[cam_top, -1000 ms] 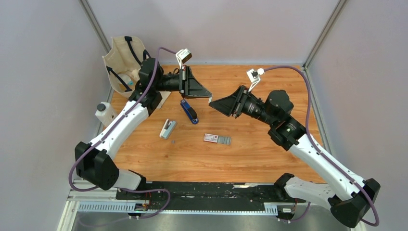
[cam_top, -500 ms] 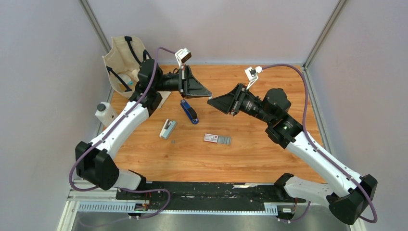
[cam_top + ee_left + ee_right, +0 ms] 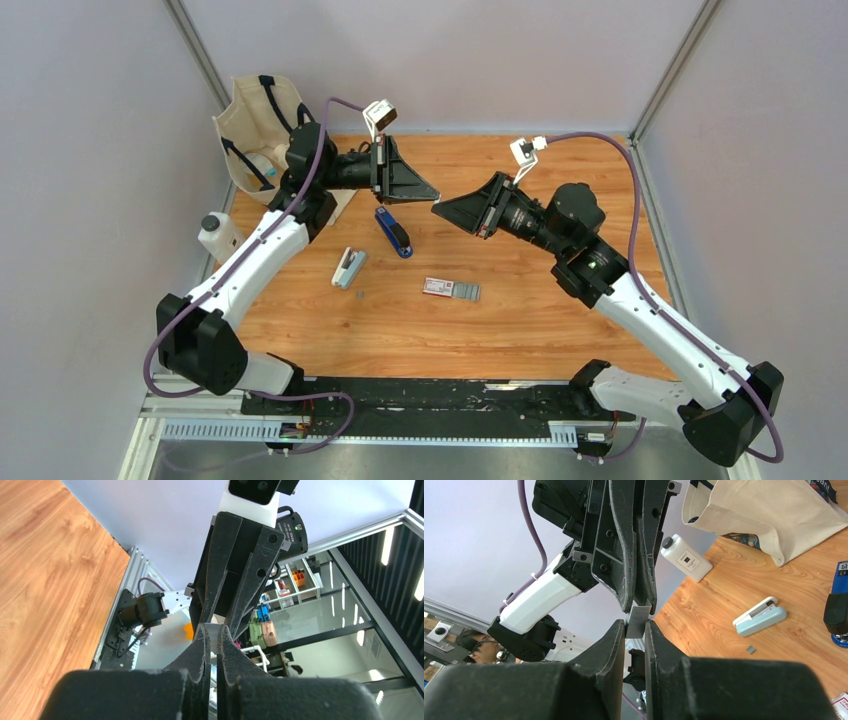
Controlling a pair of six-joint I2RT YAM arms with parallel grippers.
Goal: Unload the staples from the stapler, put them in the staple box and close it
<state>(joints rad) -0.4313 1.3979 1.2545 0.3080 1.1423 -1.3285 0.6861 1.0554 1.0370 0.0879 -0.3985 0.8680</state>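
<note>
The right end effector and the left end effector, meeting tip to tip in the air beyond the stapler that lies on the bench, both pinch one strip of staples (a hand-over, I judge), so next one should release while the other holds.

You're in a robotics lab test cell: pale panel walls on aluminium posts box in the wooden table, with a slotted metal rail along its near edge. Beyond the left gripper you see glass partitions, strip lights and shelves of coloured bins. Below and left of the right gripper, a person in glasses shows.
</note>
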